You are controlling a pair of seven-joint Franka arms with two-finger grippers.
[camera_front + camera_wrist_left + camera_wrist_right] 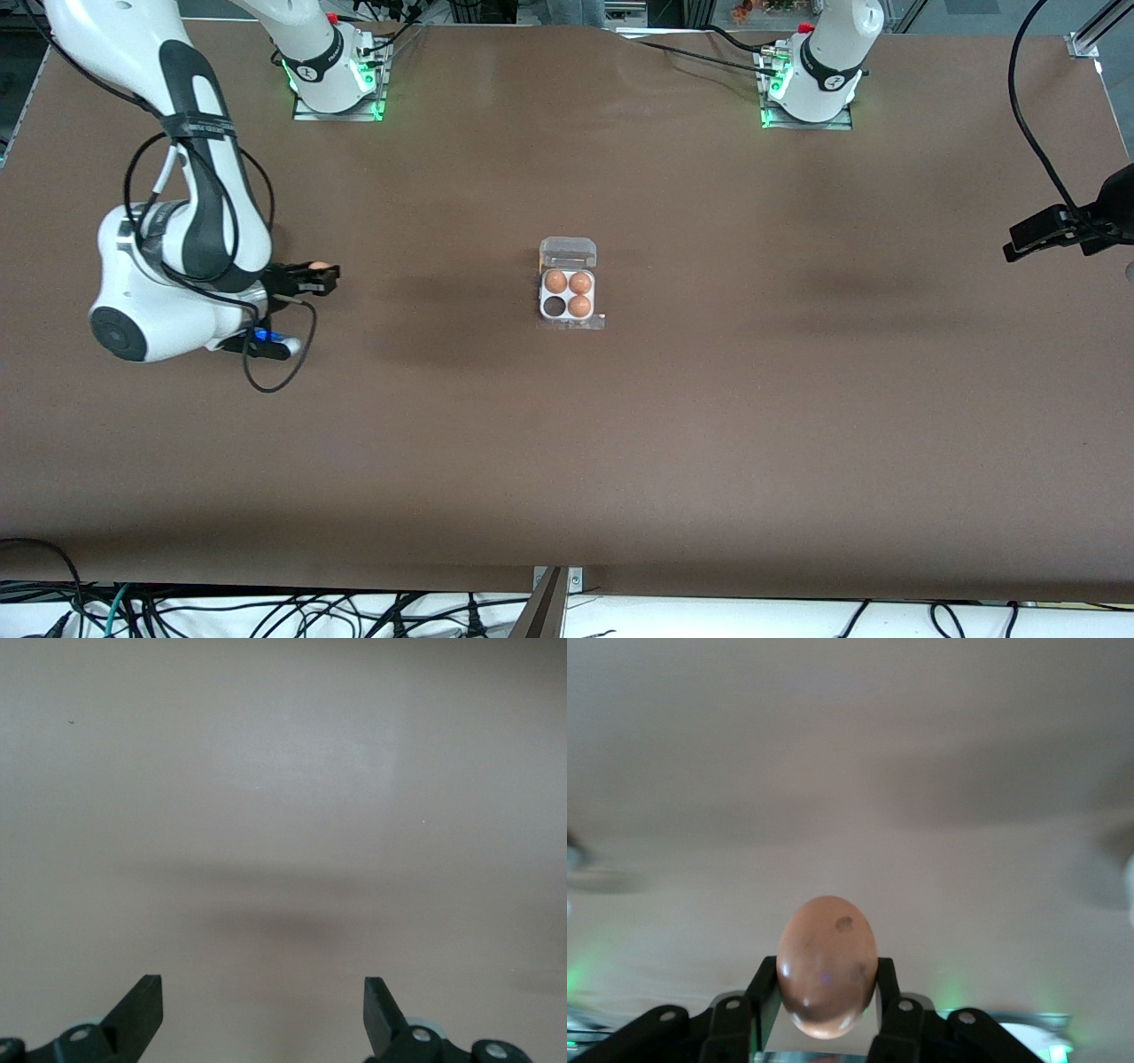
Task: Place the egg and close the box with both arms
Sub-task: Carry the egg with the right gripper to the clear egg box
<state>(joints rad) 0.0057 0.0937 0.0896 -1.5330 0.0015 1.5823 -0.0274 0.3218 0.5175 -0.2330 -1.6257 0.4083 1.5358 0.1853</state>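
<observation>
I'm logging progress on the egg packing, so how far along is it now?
Done: three eggs sit in the egg carton, lid open. In hand: the right end effector is shut on the fourth egg, over the table toward the right arm's end. Left: fill the empty cell, then close the lid; the left end effector waits open.

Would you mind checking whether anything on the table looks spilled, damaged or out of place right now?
Nothing stands out. The egg carton sits mid-table, lid open, with three eggs seated and one cell empty. The right claw holds the fourth egg intact. The left claw is open over bare table.
</observation>
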